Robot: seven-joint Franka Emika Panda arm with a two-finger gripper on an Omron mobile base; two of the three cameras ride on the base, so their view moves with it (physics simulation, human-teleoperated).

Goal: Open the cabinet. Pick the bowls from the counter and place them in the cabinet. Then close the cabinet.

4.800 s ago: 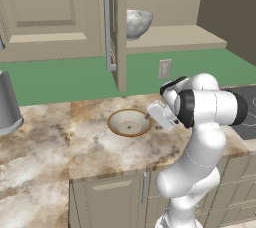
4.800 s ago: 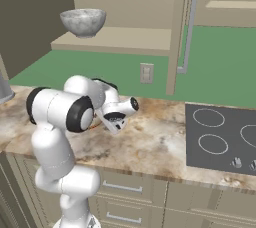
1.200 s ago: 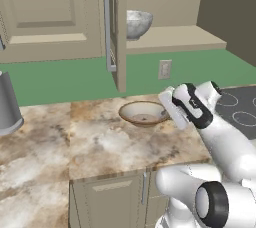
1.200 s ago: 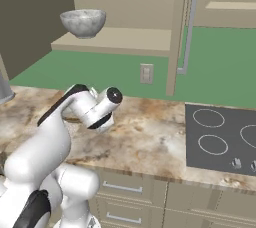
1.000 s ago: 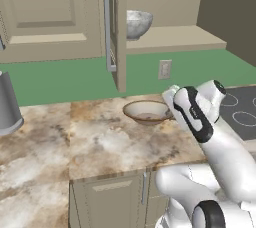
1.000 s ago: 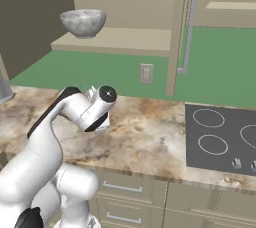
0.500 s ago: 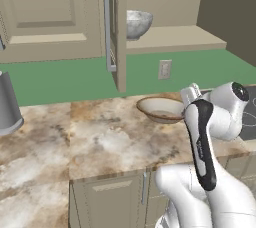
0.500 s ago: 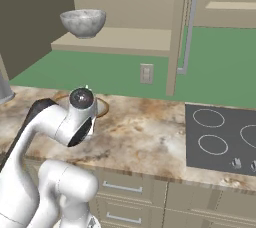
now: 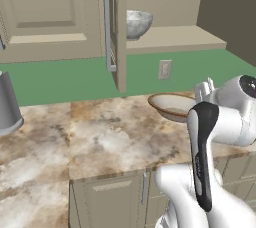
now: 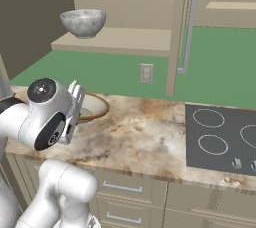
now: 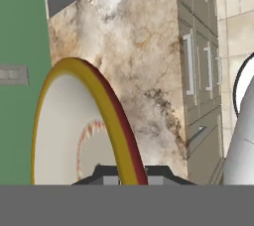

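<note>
Left base view: cream bowl lifted just above the counter, gripper at its rim, grey bowl on the open cabinet shelf, right base view: cream bowl beside the hand, hand view: jaws pinched the bowl's orange rim.

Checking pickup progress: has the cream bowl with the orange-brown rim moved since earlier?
Yes. The cream bowl has shifted right along the counter, now below the wall outlet.

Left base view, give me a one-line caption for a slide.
Claw holds the cream bowl above the counter; grey bowl already sits in the open cabinet.
</note>
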